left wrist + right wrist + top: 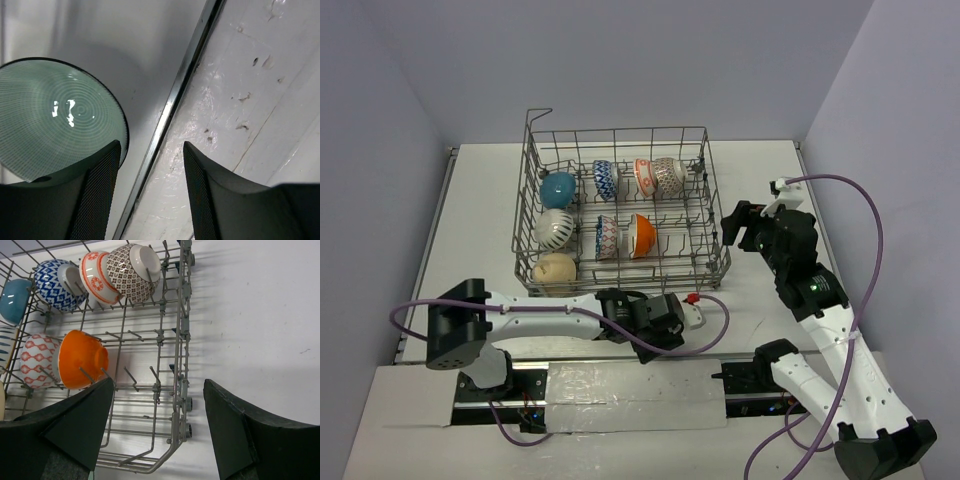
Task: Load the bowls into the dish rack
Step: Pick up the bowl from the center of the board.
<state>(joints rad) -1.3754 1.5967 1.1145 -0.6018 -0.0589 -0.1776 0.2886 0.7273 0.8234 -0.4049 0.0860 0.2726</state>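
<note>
The grey wire dish rack (708, 205) stands mid-table and holds several bowls on their sides, among them a teal bowl (558, 188), an orange bowl (641, 234) and a cream bowl (556, 268). In the right wrist view the orange bowl (80, 359) and a brown patterned bowl (131, 271) lean on the tines of the dish rack (180, 340). My right gripper (742, 228) (158, 382) hangs open just right of the rack, holding nothing. My left gripper (665, 325) (151, 145) is open at the table's front edge. A green ribbed bowl (55, 115) lies beside its left finger (102, 180), partly covered by it.
A metal strip (170, 105) runs along the table's front edge, with a white taped board (630, 385) (240, 100) below it. Purple cables (865, 230) loop from both arms. Walls close in the back and both sides.
</note>
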